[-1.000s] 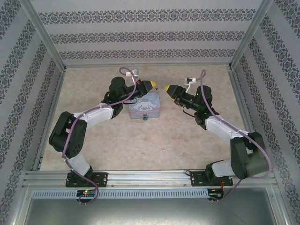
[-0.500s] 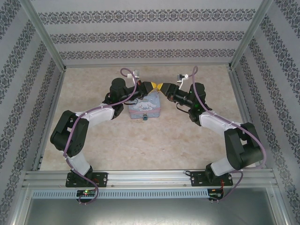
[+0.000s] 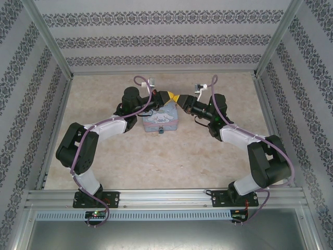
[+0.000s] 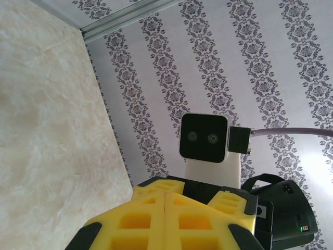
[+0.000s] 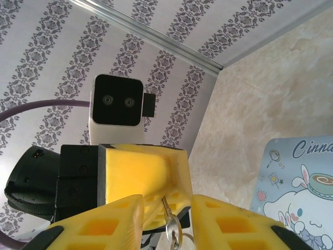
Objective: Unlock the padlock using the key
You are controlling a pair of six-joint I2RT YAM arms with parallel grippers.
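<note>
Listing two grippers, one tin, one padlock and one key.

- Tin (image 3: 161,117): one, lid down, contents hidden.
- Padlock (image 3: 161,130): one, at the middle of the tin's near edge.
- Key (image 5: 167,211): one, with a small ring (image 5: 173,227), above the tin's far edge, pinched by the closed left gripper (image 3: 169,96).
- Right gripper (image 3: 180,98): jaws apart, straddling the key.

Light-blue cartoon-printed tin (image 3: 162,119) lies flat on the beige marbled tabletop (image 3: 171,156), toward the far side. Grey damask-striped wallpaper walls (image 3: 156,36) on three sides. Aluminium rail (image 3: 166,197) along near edge, aluminium posts (image 3: 48,39) at far corners.
</note>
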